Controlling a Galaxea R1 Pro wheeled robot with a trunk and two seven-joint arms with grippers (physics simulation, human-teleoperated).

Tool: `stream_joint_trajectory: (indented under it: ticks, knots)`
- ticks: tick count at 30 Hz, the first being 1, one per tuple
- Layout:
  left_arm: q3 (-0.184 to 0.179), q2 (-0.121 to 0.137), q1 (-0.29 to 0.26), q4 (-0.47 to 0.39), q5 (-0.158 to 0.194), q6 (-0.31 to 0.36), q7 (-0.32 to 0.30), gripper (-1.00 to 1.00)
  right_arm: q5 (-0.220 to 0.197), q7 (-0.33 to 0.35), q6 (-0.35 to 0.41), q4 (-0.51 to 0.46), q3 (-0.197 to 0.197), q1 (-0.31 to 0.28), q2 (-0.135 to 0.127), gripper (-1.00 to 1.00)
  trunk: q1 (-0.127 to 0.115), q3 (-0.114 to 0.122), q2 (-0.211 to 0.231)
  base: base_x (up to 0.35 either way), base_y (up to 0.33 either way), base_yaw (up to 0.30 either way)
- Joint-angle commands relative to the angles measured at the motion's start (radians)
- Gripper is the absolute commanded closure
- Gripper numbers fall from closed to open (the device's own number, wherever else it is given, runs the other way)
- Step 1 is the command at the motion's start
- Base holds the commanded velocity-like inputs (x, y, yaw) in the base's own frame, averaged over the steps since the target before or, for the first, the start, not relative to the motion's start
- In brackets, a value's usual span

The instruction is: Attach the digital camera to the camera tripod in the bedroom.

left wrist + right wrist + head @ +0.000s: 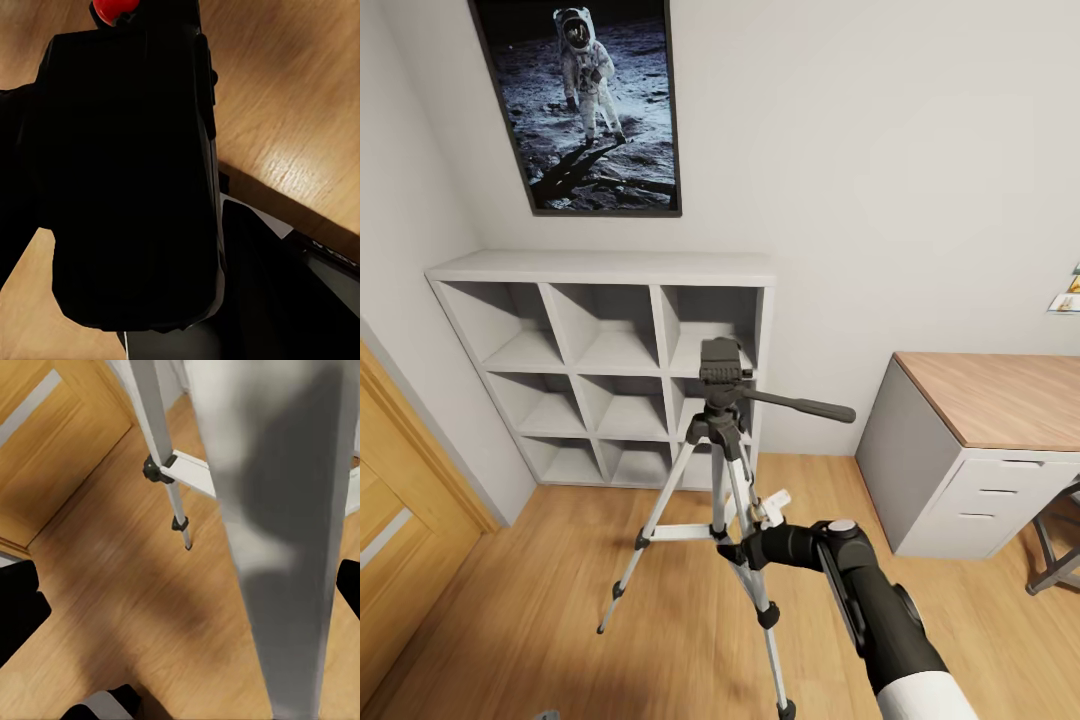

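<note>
Bedroom floor carries the camera tripod before the cube shelf, its head bare. Left fingers grasp the digital camera, still unattached; right fingers' state cannot be told.

The robot's right arm is showing a fat black tube, turning white near the bottom.
</note>
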Motion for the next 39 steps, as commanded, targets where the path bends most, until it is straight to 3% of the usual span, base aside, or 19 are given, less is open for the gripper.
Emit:
stream_joint_trajectory:
  ticks: [1, 6, 13, 16, 25, 39]
  knots:
    - [-0.009, 0.001, -0.001, -0.001, 0.003, 0.004, 0.006, 1.0, 0.009, 0.0, -0.005, 0.012, -0.002, -0.001, 0.003, -1.0, 0.001, -0.002, -0.002, 0.0, 0.0, 0.0]
    - [-0.009, 0.001, -0.001, -0.001, 0.003, 0.004, 0.006, 1.0, 0.008, -0.034, -0.061, 0.087, -0.004, -0.001, 0.013, -1.0, 0.001, -0.002, -0.002, 0.0, 0.0, 0.0]
    - [-0.01, 0.001, -0.001, -0.001, 0.003, 0.004, 0.004, 1.0, 0.005, -0.074, -0.137, 0.109, -0.006, -0.001, 0.016, -1.0, 0.001, -0.002, -0.002, 0.0, 0.0, 0.0]
    - [-0.01, 0.001, -0.001, -0.001, 0.003, 0.004, 0.004, 1.0, 0.003, -0.097, -0.144, 0.114, -0.007, -0.001, 0.016, -1.0, 0.001, -0.002, -0.002, 0.0, 0.0, 0.0]
    - [-0.01, 0.001, -0.001, -0.001, 0.002, 0.004, 0.004, 1.0, -0.065, -0.167, -0.186, 0.122, -0.013, -0.001, 0.014, -1.0, 0.001, -0.002, -0.002, 0.0, 0.0, 0.0]
    - [-0.01, 0.001, -0.001, -0.001, 0.001, 0.004, 0.004, 1.0, -0.077, -0.215, -0.234, 0.123, -0.013, -0.001, 0.014, -1.0, 0.001, -0.002, -0.002, 0.0, 0.0, 0.0]
